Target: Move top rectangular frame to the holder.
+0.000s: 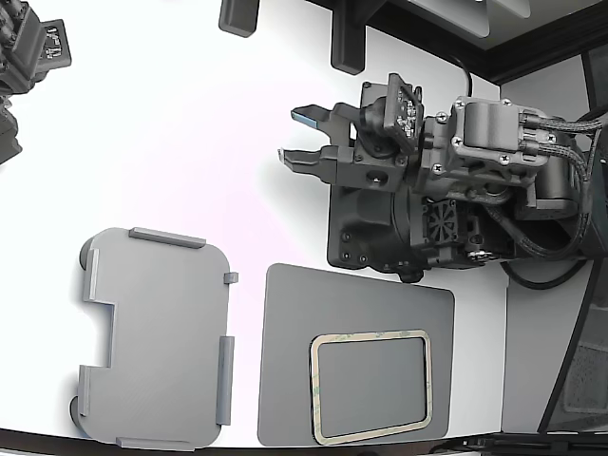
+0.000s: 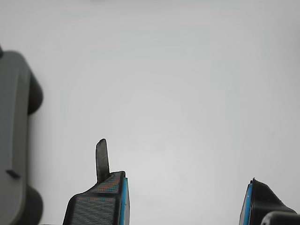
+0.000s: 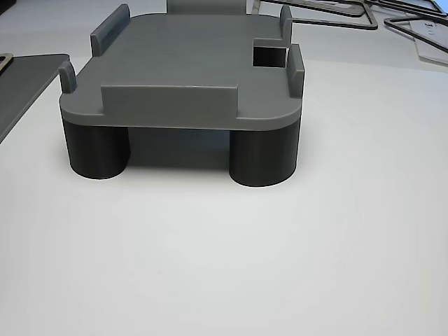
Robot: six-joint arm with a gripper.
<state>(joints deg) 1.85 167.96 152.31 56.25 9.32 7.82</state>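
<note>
While hanging over bare counter [image 1: 190, 123]: end effector [image 1: 302, 136] spread wide, nothing between the fingertips, pointing toward the exterior view's left.
Wrist view: two blue-edged fingertips [image 2: 112, 197] well apart over plain white surface, empty (edge of the holder [image 2: 14, 136] at one side).
Top rectangular frame [image 1: 370, 387]: lower right of the exterior view, flat on the dark grey mat [image 1: 294, 361], untouched.
Frame's long axis: roughly side to side across the exterior view, slightly tilted.
Direction from end effector: downward in the exterior view and a little to its right, well apart, behind the line the fingers point along.
Holder: lower left of the exterior view [image 1: 157, 337], just beside the mat, empty on top; raised on dark round legs in the other view [image 3: 189, 70].
Judged need: swing back over the mat before descending.
</note>
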